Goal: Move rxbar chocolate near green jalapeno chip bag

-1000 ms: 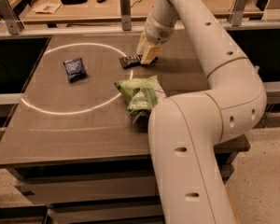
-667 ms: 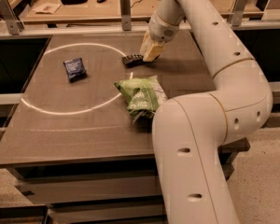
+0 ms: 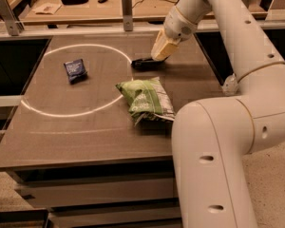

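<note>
Nearest you, the arm's white elbow [image 3: 213,156] covers the right front of the bench [image 3: 85,137]. Just past it, the green jalapeno chip bag [image 3: 145,98] lies crumpled on the rim of a pale ring [image 3: 61,114] marked on the bench. A dark blue packet [image 3: 75,71] sits inside that ring, to the left. Farther back, apart from the bag, the rxbar chocolate [image 3: 145,62] is held up off the bench. The claw [image 3: 161,50] meets its right end, and it is closed on the bar.
</note>
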Available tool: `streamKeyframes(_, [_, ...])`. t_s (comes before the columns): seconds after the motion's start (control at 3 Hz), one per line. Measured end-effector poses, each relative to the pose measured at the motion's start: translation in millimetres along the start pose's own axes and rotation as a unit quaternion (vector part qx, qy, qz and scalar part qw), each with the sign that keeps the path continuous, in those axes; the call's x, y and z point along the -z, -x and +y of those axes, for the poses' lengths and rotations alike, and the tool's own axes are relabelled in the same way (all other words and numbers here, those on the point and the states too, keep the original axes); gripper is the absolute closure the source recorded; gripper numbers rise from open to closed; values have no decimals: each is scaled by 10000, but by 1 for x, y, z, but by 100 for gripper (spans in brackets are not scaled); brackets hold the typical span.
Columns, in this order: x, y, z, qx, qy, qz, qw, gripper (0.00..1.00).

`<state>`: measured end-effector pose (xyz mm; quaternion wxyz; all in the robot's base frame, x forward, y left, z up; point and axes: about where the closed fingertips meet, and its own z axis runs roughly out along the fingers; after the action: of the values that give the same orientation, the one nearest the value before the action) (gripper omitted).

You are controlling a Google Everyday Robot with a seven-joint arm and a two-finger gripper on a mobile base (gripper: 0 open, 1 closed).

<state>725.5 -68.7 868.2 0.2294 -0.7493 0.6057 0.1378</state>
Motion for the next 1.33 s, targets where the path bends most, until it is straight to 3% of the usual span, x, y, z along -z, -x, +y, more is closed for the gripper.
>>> streamKeyframes(0.67, [43,-5,31,-437,-27,-270,9987,100])
streamKeyframes(1.33, [77,11,87,-900,119,-434,9949,100])
